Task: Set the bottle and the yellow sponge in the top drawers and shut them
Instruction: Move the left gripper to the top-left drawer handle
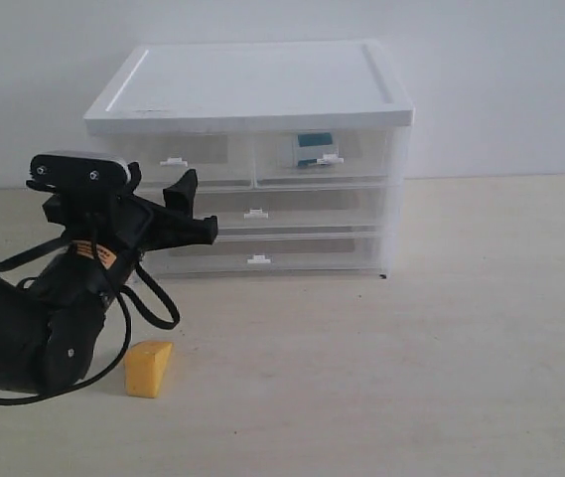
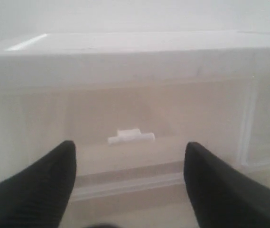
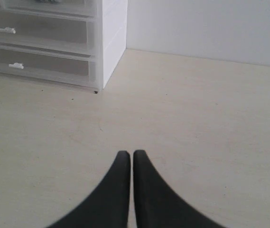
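Seeing the yellow sponge (image 1: 149,368) loose on the table (image 1: 441,348), front left, well out from the cabinet (image 1: 252,89). Looks like a small orange-yellow foam wedge, total cheese-slice vibe, gripped by nothing, sitting just beside the black left arm and its cable loop (image 1: 153,298).

Spotting the bottle (image 1: 314,149) inside the right one of the top drawers (image 1: 327,164). Squat and white with a teal-blue label, visible through the clear front, right behind the handle tab. Looks like both top drawers pushed in, fronts level with the frame.

Left fingers (image 1: 195,231) spread wide apart, holding nothing, raised in front of the left top drawer (image 1: 178,159), with that drawer's white tab (image 2: 131,137) framed in the gap in the wrist view. Near the drawer front; can't tell about contact. Right fingers (image 3: 120,190) pressed together, empty, over bare table off the cabinet's right corner.

Plenty of open table in front of the cabinet and to its right. Wall just behind it. Tighter on the left, with the arm crowding that side.

Counting up: one sponge, one bottle, two half-width top drawers, two full-width drawers (image 1: 262,234) under them, four white tabs, one per drawer.
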You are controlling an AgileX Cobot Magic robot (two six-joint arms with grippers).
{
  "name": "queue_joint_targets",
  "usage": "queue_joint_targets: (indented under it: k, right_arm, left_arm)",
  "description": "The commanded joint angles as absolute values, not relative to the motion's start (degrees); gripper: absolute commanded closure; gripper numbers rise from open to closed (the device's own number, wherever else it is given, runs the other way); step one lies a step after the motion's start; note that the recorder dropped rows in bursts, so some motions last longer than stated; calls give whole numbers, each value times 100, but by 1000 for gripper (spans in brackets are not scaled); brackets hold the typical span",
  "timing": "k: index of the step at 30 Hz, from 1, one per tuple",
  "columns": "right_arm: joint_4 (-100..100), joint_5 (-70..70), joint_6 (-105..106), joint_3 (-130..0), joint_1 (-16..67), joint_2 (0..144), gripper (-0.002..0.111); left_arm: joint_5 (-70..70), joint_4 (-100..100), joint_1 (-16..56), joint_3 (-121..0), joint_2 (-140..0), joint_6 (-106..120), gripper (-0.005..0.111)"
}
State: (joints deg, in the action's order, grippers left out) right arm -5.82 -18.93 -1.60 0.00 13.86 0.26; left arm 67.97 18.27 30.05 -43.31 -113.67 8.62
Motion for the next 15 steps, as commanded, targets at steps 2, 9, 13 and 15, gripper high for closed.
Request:
queue_joint_targets:
  k: [2, 9, 13, 15]
  right_arm:
    - [-584, -1855, -141, 0, 1373, 0, 108]
    - [-584, -1855, -141, 0, 1373, 0, 108]
    - [-584, -1855, -141, 0, 1373, 0, 108]
    - [-584, -1855, -141, 0, 1373, 0, 108]
  left_arm:
    - [6996, 1831, 3050, -4571, -11776, 734, 47]
    - [6996, 2149, 3050, -4843, -11977, 734, 47]
    - [6996, 2166, 3050, -5012, -11977, 734, 47]
    - [6996, 2206, 3050, -5096, -11977, 734, 47]
